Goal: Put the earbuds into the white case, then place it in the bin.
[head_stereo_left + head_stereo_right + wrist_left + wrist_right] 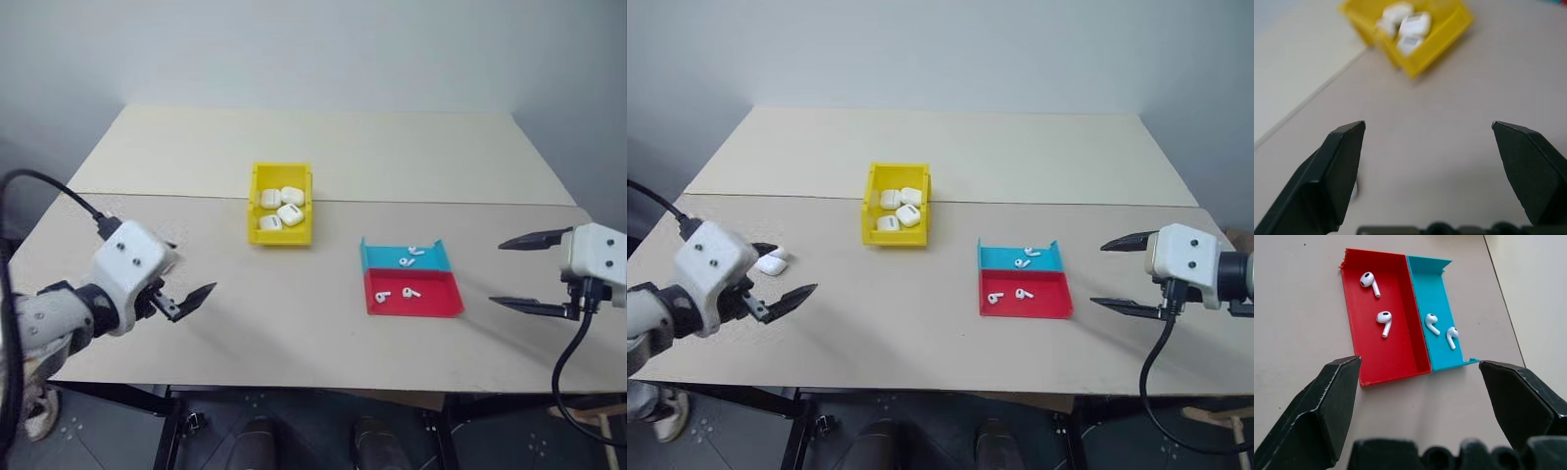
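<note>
Several white earbuds lie in a shallow tray, two in its red half (1384,320) and two in its blue half (1431,323). My right gripper (1099,274) hovers open just right of that tray, pointing at it, with nothing between its fingers. One white case (772,262) lies open on the table at the left, right beside my left gripper (791,272), which is open and empty above the tabletop. The yellow bin (253,201) stands mid-table with several more white cases (290,213) inside it.
The red-and-blue tray (446,308) sits right of centre, close to the table's front edge. A seam (470,203) runs across the beige tabletop behind the bin. Bare table lies between bin, tray and both grippers.
</note>
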Controlling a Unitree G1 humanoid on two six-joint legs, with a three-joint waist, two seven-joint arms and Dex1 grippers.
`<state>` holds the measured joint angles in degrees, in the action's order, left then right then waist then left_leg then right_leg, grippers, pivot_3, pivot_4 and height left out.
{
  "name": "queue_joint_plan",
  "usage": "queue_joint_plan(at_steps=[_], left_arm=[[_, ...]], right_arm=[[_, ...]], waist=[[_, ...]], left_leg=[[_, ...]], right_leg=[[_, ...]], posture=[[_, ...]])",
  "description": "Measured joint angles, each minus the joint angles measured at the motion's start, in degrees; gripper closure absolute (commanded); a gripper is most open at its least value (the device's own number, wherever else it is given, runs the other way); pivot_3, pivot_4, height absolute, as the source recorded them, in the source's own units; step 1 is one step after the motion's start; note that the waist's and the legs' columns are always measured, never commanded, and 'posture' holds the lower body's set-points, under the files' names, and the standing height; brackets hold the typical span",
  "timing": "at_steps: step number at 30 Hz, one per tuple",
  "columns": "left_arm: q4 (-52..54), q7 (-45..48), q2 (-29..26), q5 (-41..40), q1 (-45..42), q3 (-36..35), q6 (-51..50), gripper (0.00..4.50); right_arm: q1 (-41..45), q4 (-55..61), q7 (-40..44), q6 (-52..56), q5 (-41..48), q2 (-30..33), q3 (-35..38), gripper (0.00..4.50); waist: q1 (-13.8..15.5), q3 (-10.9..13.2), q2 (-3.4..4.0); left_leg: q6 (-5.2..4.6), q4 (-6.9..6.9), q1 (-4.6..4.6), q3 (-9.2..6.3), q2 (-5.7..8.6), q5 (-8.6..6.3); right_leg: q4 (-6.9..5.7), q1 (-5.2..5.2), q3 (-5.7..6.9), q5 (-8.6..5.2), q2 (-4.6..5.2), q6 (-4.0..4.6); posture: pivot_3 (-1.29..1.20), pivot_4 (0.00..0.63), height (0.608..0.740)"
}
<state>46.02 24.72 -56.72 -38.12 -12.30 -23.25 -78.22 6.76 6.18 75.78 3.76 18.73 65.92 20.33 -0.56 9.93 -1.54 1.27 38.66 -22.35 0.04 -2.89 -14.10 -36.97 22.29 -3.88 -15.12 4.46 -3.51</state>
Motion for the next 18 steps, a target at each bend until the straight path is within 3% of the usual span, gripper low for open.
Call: queue_joint_plan(at_steps=[2,5,11,18], left_arm=[[-3.46,-1.28,-1.69,-1.42,-6.76,2.81,-9.62,0.00],[-11.29,-1.39,-6.83,-4.75,-11.49,7.45,-13.63,0.00],[-31.28,2.03,-16.07,-4.82,-23.78,19.56,-14.06,0.00],[-44.58,13.55,-19.29,1.83,-35.30,37.22,-8.20,0.00]], right_arm=[[-1.65,1.38,-0.65,0.87,-0.03,0.03,0.56,0.02],[-3.59,2.43,-1.34,2.06,-0.09,-0.04,0.59,0.02],[-4.46,4.20,-2.97,4.50,-0.29,-0.04,0.34,0.02],[-6.49,5.40,-3.61,6.28,-0.59,-0.04,0.29,0.02]], waist=[[-0.26,0.00,-0.09],[-1.06,0.02,-0.11],[-1.35,0.04,-0.11],[-0.67,0.05,-0.12]], left_leg=[[0.00,-0.02,-0.04,-0.01,0.01,0.00],[0.00,-0.10,-0.05,0.02,0.00,0.00],[0.01,-0.20,-0.02,0.04,0.03,0.00],[0.01,-0.23,-0.22,0.07,0.04,0.00]], right_leg=[[0.04,0.02,-0.01,0.00,0.01,-0.01],[0.07,0.12,-0.07,-0.02,0.00,-0.01],[0.02,0.15,-0.05,-0.05,0.00,0.03],[0.01,0.37,-0.06,-0.05,-0.01,0.03]], posture=[[0.00,0.150,0.740],[0.00,0.150,0.740],[0.00,0.150,0.740],[0.00,0.150,0.740]])
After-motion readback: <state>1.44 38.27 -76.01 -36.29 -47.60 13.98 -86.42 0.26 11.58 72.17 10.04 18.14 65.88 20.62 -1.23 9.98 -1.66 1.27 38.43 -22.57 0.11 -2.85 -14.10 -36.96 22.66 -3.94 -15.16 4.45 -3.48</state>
